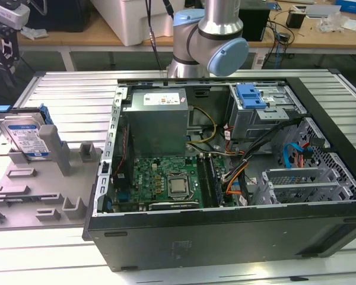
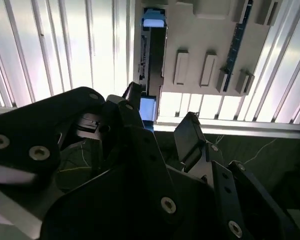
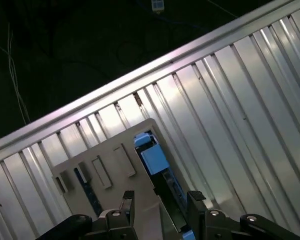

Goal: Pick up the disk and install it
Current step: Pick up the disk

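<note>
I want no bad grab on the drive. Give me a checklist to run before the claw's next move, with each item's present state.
1. Claw open: ok, the fingers stand apart in both wrist views.
2. Disk lined up with the gap: not yet, its edge runs at a slant to the fingers.
3. Disk standing in the grey holder: ok in the exterior view.
4. Fingers low enough to straddle the disk: not yet.
5. Drive cage free to receive it: cannot tell; a blue bracket sits on top.
</note>
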